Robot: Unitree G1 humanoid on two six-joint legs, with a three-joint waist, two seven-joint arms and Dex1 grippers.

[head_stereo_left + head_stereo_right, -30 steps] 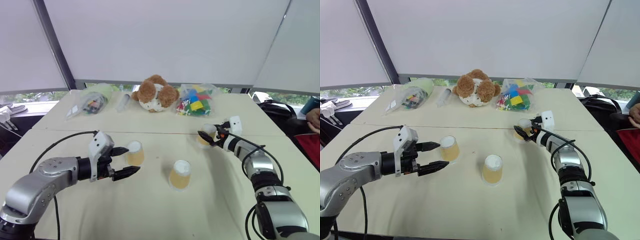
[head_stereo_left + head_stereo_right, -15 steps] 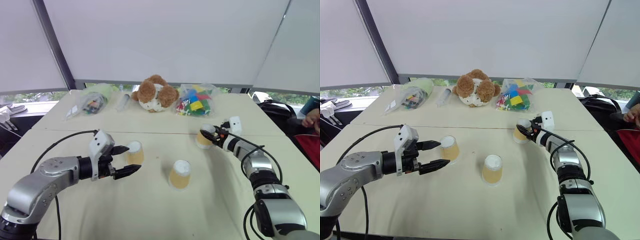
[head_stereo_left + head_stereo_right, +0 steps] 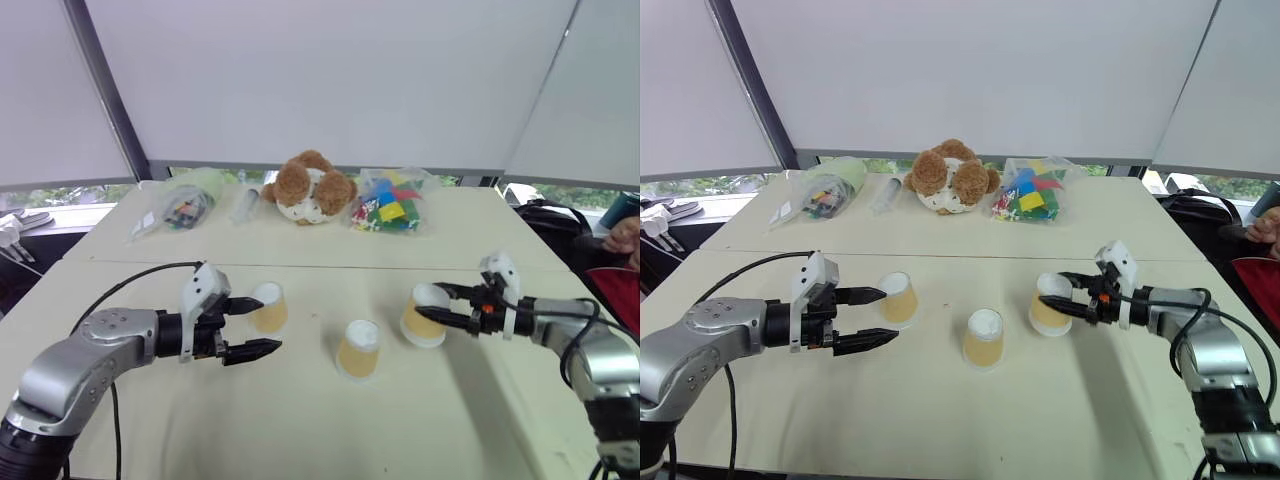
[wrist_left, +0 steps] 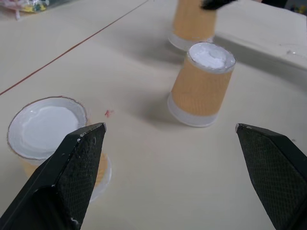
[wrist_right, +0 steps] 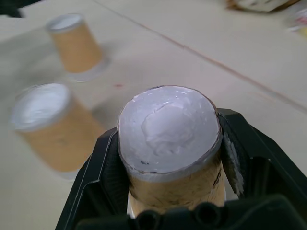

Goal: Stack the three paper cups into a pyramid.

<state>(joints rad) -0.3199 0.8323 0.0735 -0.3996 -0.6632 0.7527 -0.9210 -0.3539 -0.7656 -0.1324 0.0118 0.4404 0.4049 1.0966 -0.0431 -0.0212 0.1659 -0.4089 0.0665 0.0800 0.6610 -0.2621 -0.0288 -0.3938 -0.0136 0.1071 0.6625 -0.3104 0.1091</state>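
3 paper cups on the cream table (image 3: 300,420), all upside down, white flat ends up, none stacked.

Left cup (image 3: 268,306): standing on the table, just beyond the left gripper (image 3: 256,326), upper finger tip near its side; contact not discernible. Left gripper jaws spread wide, nothing between them; in the left wrist view the 2 black fingers (image 4: 72,177) far apart, left cup beside one of them.

Middle cup (image 3: 359,348): standing alone, apart from both grippers, between the other 2 cups and slightly nearer the robot.

Right cup (image 3: 424,314): clamped in the right gripper (image 3: 432,305), fingers closed on its sides below the white end; tilted slightly, near the middle cup but not touching. Resting on the table or lifted: cannot tell. Right wrist view: black fingers (image 5: 103,163) hugging both sides of the cup.

Far side of table: teddy bear (image 3: 309,187), bag of colourful blocks (image 3: 390,209), 2 more clear bags (image 3: 180,205) at left.
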